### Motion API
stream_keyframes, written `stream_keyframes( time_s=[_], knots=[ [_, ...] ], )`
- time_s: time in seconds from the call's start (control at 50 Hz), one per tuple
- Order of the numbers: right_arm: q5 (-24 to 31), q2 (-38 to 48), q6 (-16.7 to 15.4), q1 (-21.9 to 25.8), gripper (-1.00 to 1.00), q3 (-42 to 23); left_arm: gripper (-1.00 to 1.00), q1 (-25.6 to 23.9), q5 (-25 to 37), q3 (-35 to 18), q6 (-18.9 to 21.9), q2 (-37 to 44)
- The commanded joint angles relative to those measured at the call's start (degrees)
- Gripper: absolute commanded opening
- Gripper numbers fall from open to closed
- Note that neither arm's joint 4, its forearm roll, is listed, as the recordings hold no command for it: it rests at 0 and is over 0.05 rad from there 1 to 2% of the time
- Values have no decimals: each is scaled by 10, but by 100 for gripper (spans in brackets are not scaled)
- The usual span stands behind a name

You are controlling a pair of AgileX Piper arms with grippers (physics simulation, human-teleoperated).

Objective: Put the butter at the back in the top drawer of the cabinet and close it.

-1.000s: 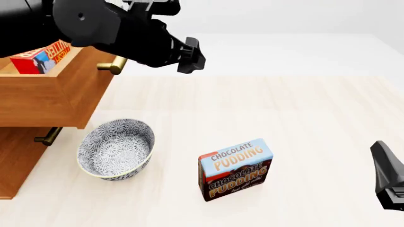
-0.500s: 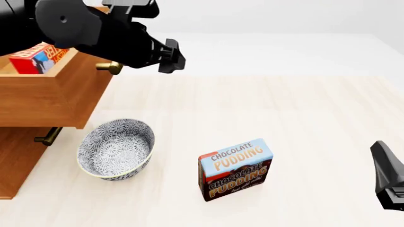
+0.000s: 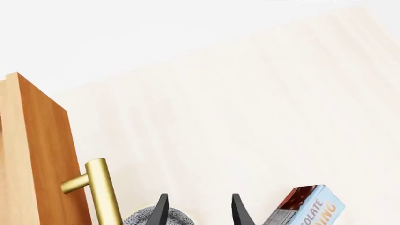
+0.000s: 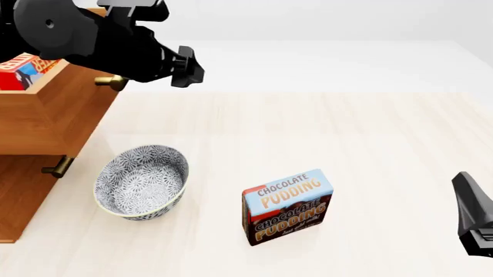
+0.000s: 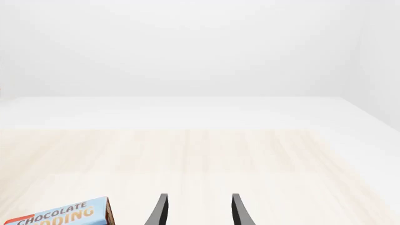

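The butter point(image 4: 22, 69) lies inside the top drawer point(image 4: 46, 118) of the cabinet point(image 4: 19, 196), at the far left edge of the front view, so the placing part of the task looks done and what remains is the closing. The drawer juts out from the cabinet, overhanging the drawer below, whose handle point(image 4: 58, 167) shows just beneath its front. That explains where the left arm is: it hangs over the drawer's front corner, and its gripper point(image 3: 198, 211) points out past the top handle point(image 3: 100, 192), empty, its fingers a modest gap apart with nothing between them. In the left wrist view the handle stands just beside the fingertips and outside the gap, not between them, so the gripper has no hold on it; my reading is that the arm's body or wrist is set against the drawer front to push it shut rather than to pull by the bar, though the contact itself is hidden behind the arm in the front view. To the right of the cabinet, a patterned bowl point(image 4: 141, 182) sits on the worktop point(image 4: 347, 133) close to the drawer's corner but clear of its path. The pudding box point(image 4: 287, 206) stands upright well away from the cabinet. The right gripper point(image 5: 198, 211) is parked at the far side of the worktop from the cabinet, likewise slightly parted and holding nothing, out of the way because this step needs only one arm.
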Motion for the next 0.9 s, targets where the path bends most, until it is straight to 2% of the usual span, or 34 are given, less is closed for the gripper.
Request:
stream_keyframes(
  time_s=[0.02,0.58,0.62,0.76,0.9],
  knots=[
    [0,0,0,0,100,0,100,24,-1,18,-1,-13],
    [0,0,0,0,100,0,100,78,-2,55,-3,-45],
    [0,0,0,0,100,0,100,96,-5,62,11,-54],
    [0,0,0,0,100,0,100,99,0,64,-4,-57],
    [0,0,0,0,100,0,100,115,-1,70,-1,-65]
  ],
)
